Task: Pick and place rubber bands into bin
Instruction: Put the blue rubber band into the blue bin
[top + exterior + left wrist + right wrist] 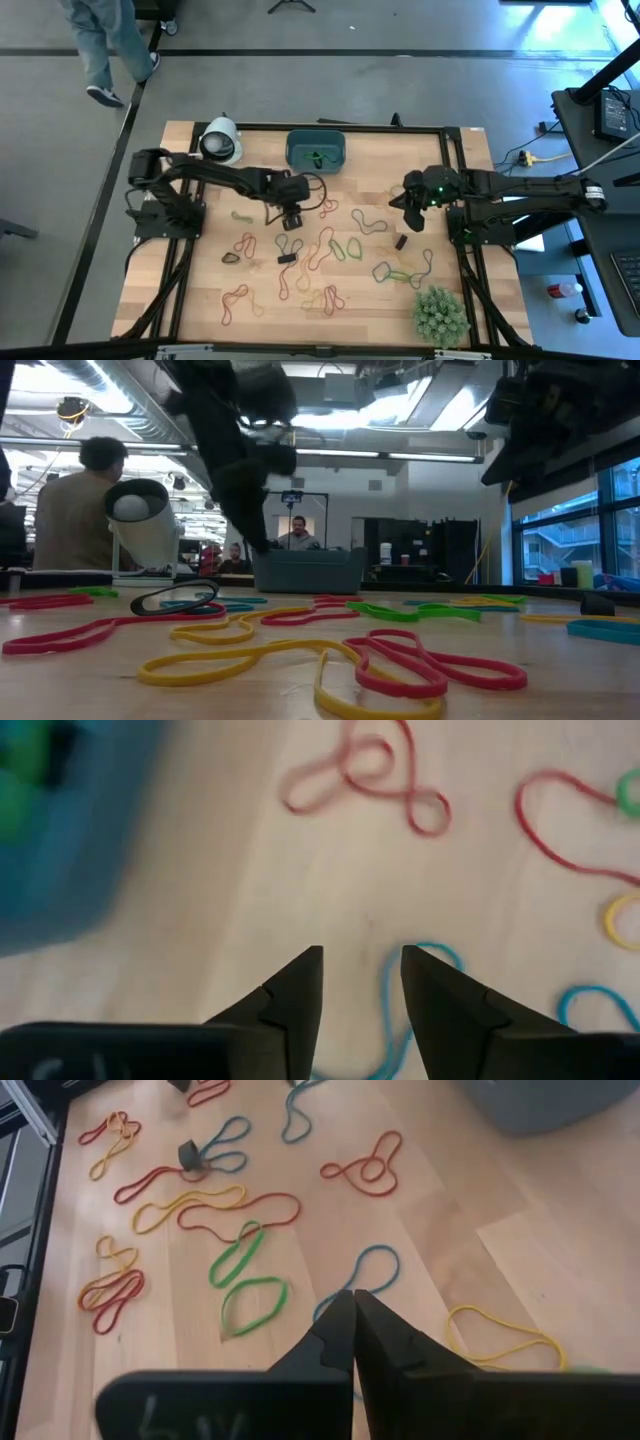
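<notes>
Many rubber bands [330, 250] in red, yellow, green, blue and dark lie flat and scattered on the wooden table, and they fill the foreground of the low view [420, 665]. The teal bin [316, 150] sits near the far edge with a green band inside. My left gripper [292, 215] hovers open just near of the bin. In its wrist view its fingertips [362, 955] stand over a blue band [435, 955] with nothing between them. My right gripper [408, 215] is shut above the table's right half, over a blue band [368, 1270].
A white cylindrical lamp [220, 140] stands left of the bin. A bushy green plant [440, 312] sits at the near right corner. Small dark pieces [401, 241] lie among the bands. A person's legs [105, 50] show beyond the far left corner.
</notes>
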You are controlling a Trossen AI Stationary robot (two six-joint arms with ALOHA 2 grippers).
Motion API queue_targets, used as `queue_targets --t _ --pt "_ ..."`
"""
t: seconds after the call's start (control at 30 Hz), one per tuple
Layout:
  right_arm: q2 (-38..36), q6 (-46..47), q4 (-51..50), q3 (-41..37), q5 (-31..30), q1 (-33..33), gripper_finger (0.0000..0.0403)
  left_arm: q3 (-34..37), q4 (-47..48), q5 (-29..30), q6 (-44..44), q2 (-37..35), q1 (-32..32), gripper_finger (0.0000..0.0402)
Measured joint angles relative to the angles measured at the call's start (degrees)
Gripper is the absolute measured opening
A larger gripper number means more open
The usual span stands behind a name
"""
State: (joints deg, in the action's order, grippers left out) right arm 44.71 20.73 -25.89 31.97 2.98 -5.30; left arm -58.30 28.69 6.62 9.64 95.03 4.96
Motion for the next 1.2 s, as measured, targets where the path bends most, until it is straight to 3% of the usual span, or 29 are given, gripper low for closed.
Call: queue_targets --t 0.13,0.47,0.57,0.73,0.93,1.2 --pt "-0.02 -0.05 -0.07 -0.02 0.74 0.0 0.0007 -2.41 4.61 -4.11 -2.59 4.76 0.14 0.0127" --pt "0.0 -1.8 -0.07 -0.02 1.38 0.0 0.0008 -3.92 11.61 -5.59 -3.4 9.7 -1.89 0.0104" --pt "0.0 -2.46 -0.04 -0.02 1.38 0.0 0.0012 -4.12 12.82 -6.33 -3.42 10.77 -2.46 0.0082" --pt "0.02 -3.21 -0.06 -0.02 1.38 0.0 0.0007 -4.05 13.01 -6.4 -2.33 10.94 -3.33 0.0011" --pt "0.04 -3.23 -0.08 -0.02 1.38 0.0 0.0006 -4.58 15.96 -7.22 3.36 9.0 -3.43 0.0002" --pt "0.04 -4.7 -0.08 0.0 1.35 0.0 0.0013 -16.64 29.55 -5.13 7.25 6.86 -3.13 0.0002"
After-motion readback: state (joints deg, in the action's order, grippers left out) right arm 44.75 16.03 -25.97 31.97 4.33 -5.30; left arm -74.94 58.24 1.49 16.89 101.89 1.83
